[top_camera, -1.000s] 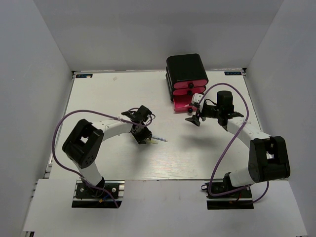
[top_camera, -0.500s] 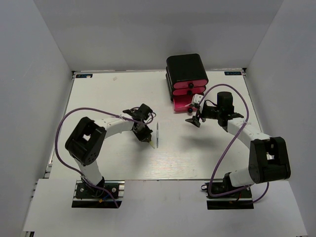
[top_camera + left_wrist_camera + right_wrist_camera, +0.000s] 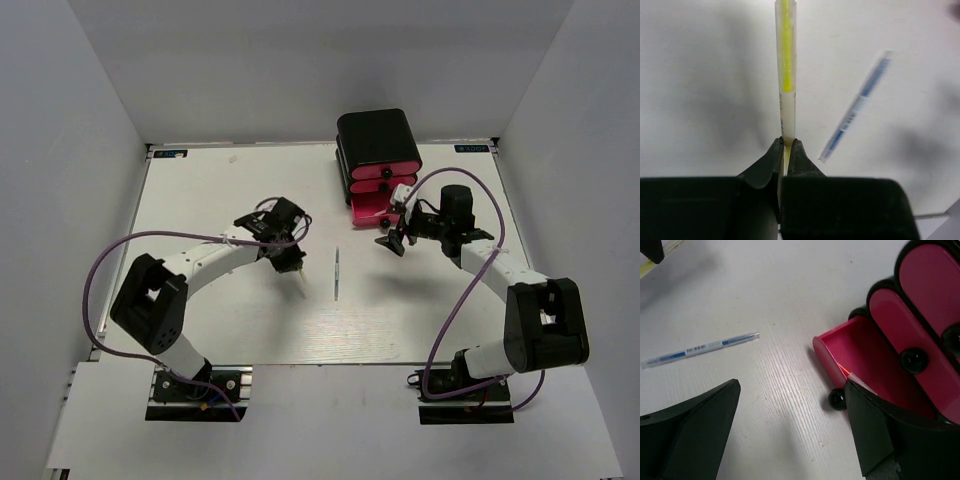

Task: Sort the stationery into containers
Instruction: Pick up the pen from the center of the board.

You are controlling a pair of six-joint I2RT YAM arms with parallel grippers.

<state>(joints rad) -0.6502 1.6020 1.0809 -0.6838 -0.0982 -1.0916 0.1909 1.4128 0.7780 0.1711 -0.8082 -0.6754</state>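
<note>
The glossy black cabinet [image 3: 378,135] stands at the table's back edge, just right of centre, with three pink drawers; the bottom drawer [image 3: 368,211] is pulled out. In the right wrist view this open drawer [image 3: 852,352] holds a pen with an orange tip [image 3: 846,371]. My right gripper [image 3: 395,222] is open and empty just in front of the drawer's knob [image 3: 838,399]. My left gripper [image 3: 293,266] is shut on a yellow pen [image 3: 786,65], above the table's middle. A blue pen [image 3: 338,275] lies free on the table to its right, and shows in both wrist views [image 3: 856,107] [image 3: 700,349].
The white table [image 3: 220,190] is walled by grey panels on three sides. The two upper drawers [image 3: 920,315] are shut. Purple cables loop beside each arm.
The blue pen has turned from crosswise under the left gripper to lengthwise and ended up lying free further right. The left gripper has risen. The right arm has not moved.
</note>
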